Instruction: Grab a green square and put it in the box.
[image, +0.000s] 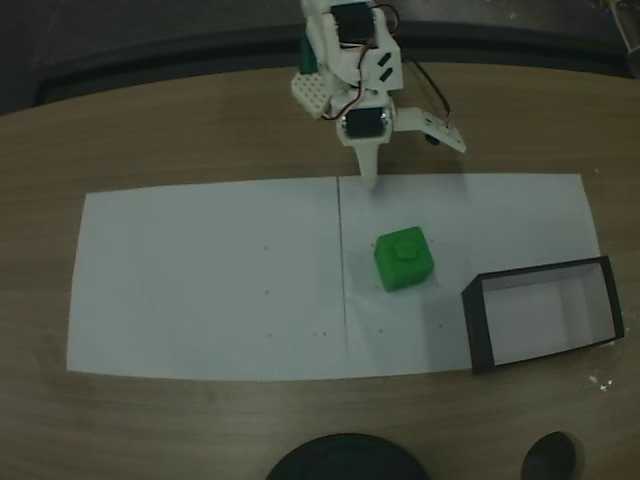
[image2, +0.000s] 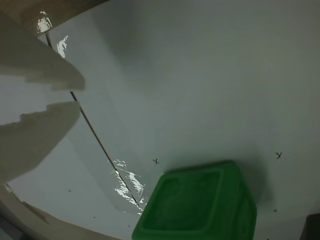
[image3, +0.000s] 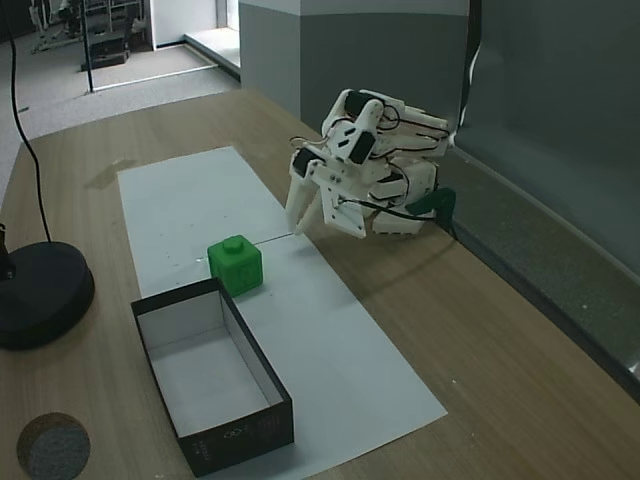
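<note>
Plainly, the green square (image: 403, 259) sits free on the white paper sheet (image: 200, 290), just ahead of the hand (image: 369, 180) and apart from it, with nothing touching it; its round stud faces straight up in both fixed views, so it rests on its flat base, the steadiest way for a cube to lie; being near equal in every side it has no real long axis, though its faces sit turned a little against the paper's edges and the thin dark seam line (image: 341, 260) that runs down the sheet. In the wrist view the square (image2: 200, 205) fills the lower edge, beyond and below the fingertips (image2: 60, 80); the two pale fingers lie close together there with only a slim gap between them, so the hand reads as narrow and holds nothing. The hand hangs low over the far rim of the paper, tips pointing down at the seam line, the arm folded back over its base; I judge this a starting stance, with the reach to the square not yet made. The box (image: 545, 315) stands past the square on the side away from the hand, open mouth up, its long axis running roughly along the sheet in a fixed view (image3: 215, 375), so a lifted cube could drop straight in. One dark round disc rests on the desk (image: 150, 130), well apart from the hand.
</note>
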